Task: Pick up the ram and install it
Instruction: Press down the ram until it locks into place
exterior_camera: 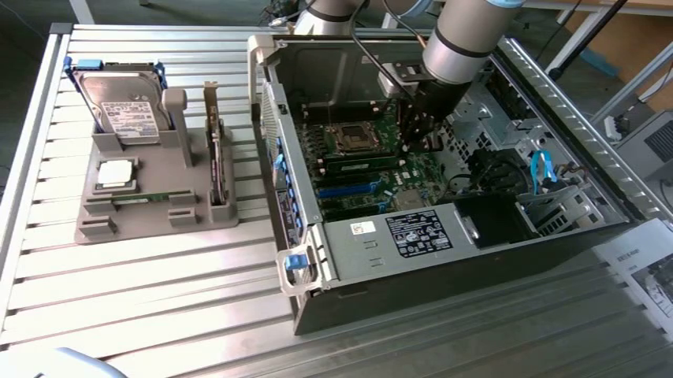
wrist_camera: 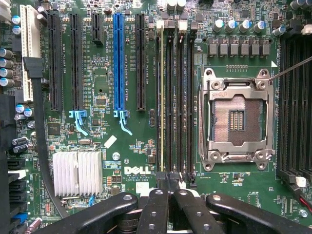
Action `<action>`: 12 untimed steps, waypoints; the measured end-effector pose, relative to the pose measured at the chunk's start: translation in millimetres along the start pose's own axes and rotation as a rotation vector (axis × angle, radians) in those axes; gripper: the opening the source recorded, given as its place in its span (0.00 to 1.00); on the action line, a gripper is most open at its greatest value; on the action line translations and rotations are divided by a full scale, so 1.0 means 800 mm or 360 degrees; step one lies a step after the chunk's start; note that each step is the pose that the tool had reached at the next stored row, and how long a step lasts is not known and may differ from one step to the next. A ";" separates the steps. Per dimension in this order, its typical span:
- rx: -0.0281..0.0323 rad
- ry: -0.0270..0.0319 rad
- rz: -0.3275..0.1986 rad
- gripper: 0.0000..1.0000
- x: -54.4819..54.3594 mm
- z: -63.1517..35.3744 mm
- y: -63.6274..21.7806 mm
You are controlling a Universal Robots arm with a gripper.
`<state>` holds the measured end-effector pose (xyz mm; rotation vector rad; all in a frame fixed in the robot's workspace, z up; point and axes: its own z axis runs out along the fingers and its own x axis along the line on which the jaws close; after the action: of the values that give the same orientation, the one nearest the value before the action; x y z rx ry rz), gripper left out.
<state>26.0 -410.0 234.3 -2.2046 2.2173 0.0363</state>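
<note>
Pincer, closed with tips together and nothing plainly between them, low over the motherboard in the open case. Ram, a green stick standing on edge in the memory slot just ahead of the tips; its twin lies in the grey tray on the desk, well apart from the pincer. Hazard, as judged: pressure at one end only could leave the stick tilted and unlatched, or the tips could slide off onto the open processor socket nearby.
</note>
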 end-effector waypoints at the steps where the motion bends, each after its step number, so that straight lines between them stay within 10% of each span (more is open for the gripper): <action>1: -0.00001 0.00000 0.0000 0.10 0.000 0.000 0.000; 12: -0.00001 0.00001 0.0000 0.10 0.000 0.002 0.000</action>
<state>26.0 -410.0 232.5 -2.2046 2.2173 0.0363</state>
